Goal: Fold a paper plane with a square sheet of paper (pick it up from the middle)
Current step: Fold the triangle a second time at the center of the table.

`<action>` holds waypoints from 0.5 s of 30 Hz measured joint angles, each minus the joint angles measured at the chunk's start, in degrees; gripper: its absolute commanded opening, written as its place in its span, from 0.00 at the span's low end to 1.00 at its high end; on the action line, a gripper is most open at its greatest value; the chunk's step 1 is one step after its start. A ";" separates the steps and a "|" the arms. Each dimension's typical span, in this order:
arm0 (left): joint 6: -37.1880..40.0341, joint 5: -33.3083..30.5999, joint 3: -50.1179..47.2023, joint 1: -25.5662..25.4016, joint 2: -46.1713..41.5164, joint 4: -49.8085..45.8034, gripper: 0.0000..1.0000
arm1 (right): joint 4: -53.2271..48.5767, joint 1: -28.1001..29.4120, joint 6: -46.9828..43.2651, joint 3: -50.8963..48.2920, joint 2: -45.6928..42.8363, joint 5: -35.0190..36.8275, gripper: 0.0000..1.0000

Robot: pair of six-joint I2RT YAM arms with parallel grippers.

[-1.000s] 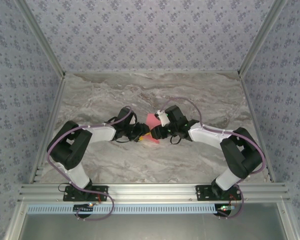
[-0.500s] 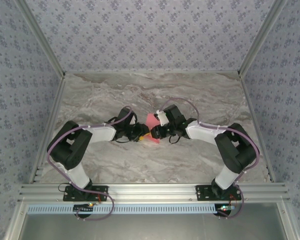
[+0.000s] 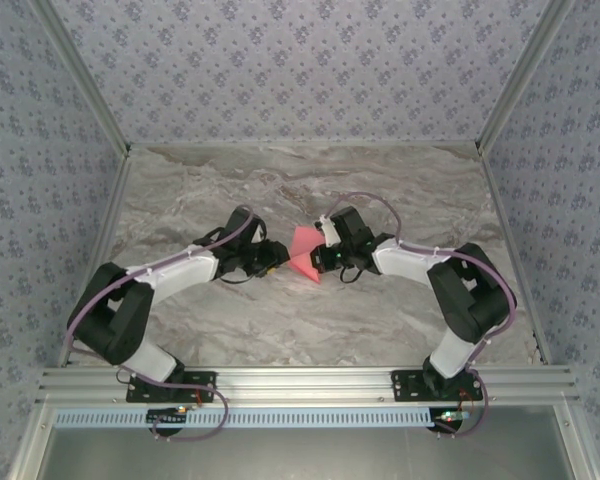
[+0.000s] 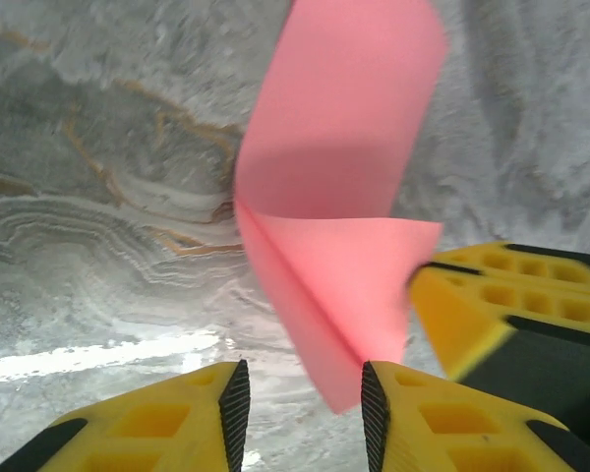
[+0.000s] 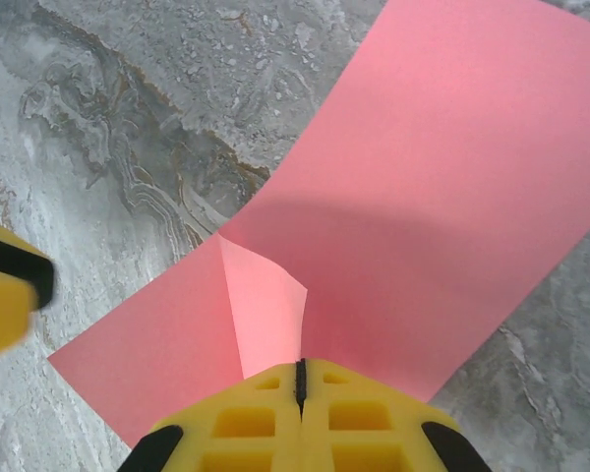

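**A:** The right gripper (image 5: 300,379) is clamped tight on the square sheet of paper (image 5: 423,197), pinching up a small fold at its near edge. It holds the sheet mid-table (image 3: 180,330), between the two arms.

**B:** The left gripper (image 4: 300,403) stands parted. The sheet's lower tip hangs between its pads, untouched I think, though the angle's poor.

**A:** Best to close squarely on that crease, low down, before any pull.

**B:** And a change from a second ago: the left arm has drawn back, so more pink shows from above.

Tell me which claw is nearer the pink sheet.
Right. The right claw is shut on the pink sheet, gripping its edge; the left claw is open, a corner pointing into its gap, ungripped.
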 measured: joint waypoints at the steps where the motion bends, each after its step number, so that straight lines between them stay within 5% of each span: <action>1: 0.07 0.13 0.04 0.00 -0.33 0.35 0.33 | 0.02 0.00 0.22 -0.26 -0.26 0.02 0.03; 15: -1.18 5.49 0.04 -1.62 4.81 6.62 0.18 | 4.13 0.24 5.84 -3.91 -1.42 -2.23 0.04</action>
